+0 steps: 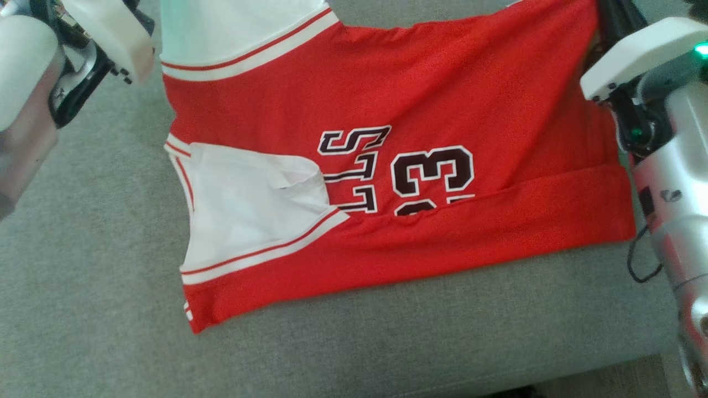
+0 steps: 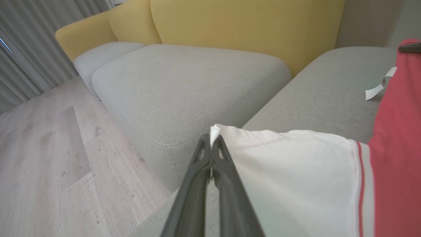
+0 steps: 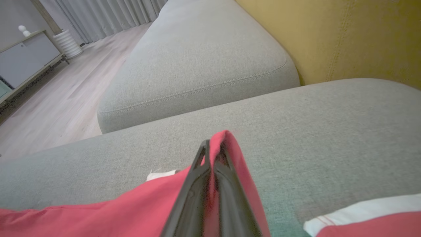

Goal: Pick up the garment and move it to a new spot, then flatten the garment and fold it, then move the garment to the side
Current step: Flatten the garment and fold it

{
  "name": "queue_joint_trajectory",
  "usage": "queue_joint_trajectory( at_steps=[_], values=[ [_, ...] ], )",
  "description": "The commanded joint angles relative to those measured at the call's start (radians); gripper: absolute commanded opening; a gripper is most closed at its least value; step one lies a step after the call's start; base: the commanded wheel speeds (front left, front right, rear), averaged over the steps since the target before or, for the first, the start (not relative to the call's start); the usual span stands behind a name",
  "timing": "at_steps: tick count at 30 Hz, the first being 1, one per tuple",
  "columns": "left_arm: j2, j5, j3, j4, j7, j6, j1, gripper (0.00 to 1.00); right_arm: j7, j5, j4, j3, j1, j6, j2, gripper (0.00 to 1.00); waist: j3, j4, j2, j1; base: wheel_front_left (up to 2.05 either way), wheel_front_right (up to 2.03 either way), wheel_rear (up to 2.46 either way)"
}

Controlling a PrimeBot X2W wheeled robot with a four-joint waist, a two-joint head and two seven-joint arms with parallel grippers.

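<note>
A red jersey (image 1: pixel 420 110) with white sleeves, dark lettering and the number 23 lies spread on the grey sofa seat (image 1: pixel 83 276), its near long edge folded over. In the left wrist view my left gripper (image 2: pixel 211 138) is shut on the edge of the white sleeve (image 2: pixel 296 171), lifted off the cushion. In the right wrist view my right gripper (image 3: pixel 213 146) is shut on a peak of red cloth (image 3: pixel 230 148) raised above the seat. The head view has both wrists at the top corners, and the far edge of the jersey runs past the top of that view.
A second grey seat cushion (image 2: pixel 184 85) and yellow back cushions (image 2: pixel 243 26) lie beyond the jersey. Pale wood floor (image 2: pixel 42 158) and grey curtains (image 2: pixel 29 49) are to the side. A grey cabinet (image 3: pixel 26 59) stands by the wall.
</note>
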Motion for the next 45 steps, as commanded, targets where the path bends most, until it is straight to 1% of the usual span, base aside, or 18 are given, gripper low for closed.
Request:
queue_joint_trajectory(
  at_steps=[1,5,11,14,18,19,22,28,32,37,38,39,40,41,42,43,44,45],
  values=[
    [0.021,-0.009,0.049,-0.002,-0.030,0.002,-0.048,0.00,-0.019,0.013,-0.025,0.010,0.000,-0.001,-0.017,0.00,-0.021,0.013,-0.0001,0.0000,0.00,0.00,0.00],
    [0.024,-0.030,0.040,-0.016,-0.074,0.002,-0.011,0.00,-0.039,0.045,-0.037,0.009,0.054,-0.001,-0.044,0.00,-0.057,0.037,-0.0001,0.0000,0.00,0.00,0.00],
    [0.058,-0.057,0.039,-0.080,-0.121,0.007,0.097,0.00,-0.056,0.073,-0.082,-0.003,0.185,-0.001,-0.099,0.00,-0.113,0.077,-0.0001,0.0000,0.00,0.00,0.00],
    [0.082,-0.065,0.039,-0.136,-0.134,0.026,0.173,0.00,-0.059,0.083,-0.113,-0.015,0.256,-0.001,-0.118,0.00,-0.144,0.094,-0.0001,0.0000,0.00,0.00,0.00],
    [0.125,-0.079,0.044,-0.230,-0.143,0.070,0.284,0.00,-0.058,0.091,-0.160,-0.039,0.355,-0.001,-0.134,0.00,-0.179,0.109,-0.0001,0.0000,0.00,0.00,0.00],
    [0.125,-0.079,0.044,-0.230,-0.143,0.070,0.284,0.00,-0.058,0.091,-0.160,-0.039,0.355,-0.001,-0.134,0.00,-0.179,0.109,-0.0001,0.0000,0.00,0.00,0.00],
    [0.160,-0.102,0.049,-0.306,-0.146,0.102,0.377,0.00,-0.052,0.097,-0.202,-0.063,0.430,-0.001,-0.139,0.00,-0.198,0.117,-0.0001,0.0000,0.00,0.00,0.00],
    [0.214,-0.129,0.041,-0.435,-0.149,0.170,0.541,0.00,-0.027,0.078,-0.282,-0.118,0.566,-0.001,-0.131,0.00,-0.219,0.124,-0.0001,0.0000,0.00,0.00,0.00],
    [0.225,-0.145,0.040,-0.489,-0.149,0.205,0.624,0.00,-0.006,0.057,-0.316,-0.159,0.628,-0.001,-0.108,0.00,-0.227,0.123,-0.0001,0.0000,0.00,0.00,0.00],
    [0.221,-0.153,0.046,-0.511,-0.150,0.218,0.695,0.00,0.019,0.021,-0.338,-0.203,0.674,-0.001,-0.072,0.00,-0.219,0.120,-0.0001,0.0000,0.00,0.00,0.00],
    [0.214,-0.156,0.052,-0.508,-0.150,0.216,0.707,0.05,0.023,0.014,-0.340,-0.208,0.678,-0.001,-0.063,0.00,-0.216,0.118,-0.0001,0.0000,0.00,0.00,0.00],
    [0.205,-0.162,0.061,-0.506,-0.150,0.214,0.721,0.05,0.026,0.008,-0.342,-0.214,0.682,-0.001,-0.055,0.00,-0.214,0.116,-0.0001,0.0000,0.00,0.00,0.00],
    [0.196,-0.160,0.069,-0.502,-0.150,0.213,0.731,0.08,0.028,0.002,-0.343,-0.219,0.685,-0.001,-0.049,0.00,-0.213,0.114,-0.0001,0.0000,0.00,0.00,0.00],
    [0.186,-0.156,0.075,-0.497,-0.150,0.211,0.742,0.10,0.028,-0.003,-0.345,-0.224,0.689,-0.001,-0.043,0.04,-0.212,0.112,-0.0001,0.0000,0.00,0.00,0.00],
    [0.176,-0.154,0.081,-0.491,-0.150,0.209,0.754,0.18,0.028,-0.008,-0.346,-0.230,0.693,-0.001,-0.037,0.26,-0.212,0.111,-0.0001,0.0000,0.00,0.00,0.00],
    [0.165,-0.153,0.090,-0.486,-0.150,0.208,0.767,0.29,0.028,-0.012,-0.347,-0.234,0.698,-0.001,-0.032,0.51,-0.214,0.108,-0.0001,0.0000,0.00,0.00,0.00],
    [0.140,-0.157,0.123,-0.482,-0.150,0.208,0.797,0.49,0.018,-0.021,-0.353,-0.246,0.705,-0.001,-0.022,1.00,-0.220,0.103,-0.0001,0.0000,0.00,0.00,0.00],
    [0.129,-0.159,0.143,-0.481,-0.150,0.209,0.815,0.78,0.009,-0.025,-0.355,-0.253,0.710,-0.001,-0.017,1.00,-0.225,0.100,-0.0001,0.0000,0.00,0.00,0.00]
  ],
)
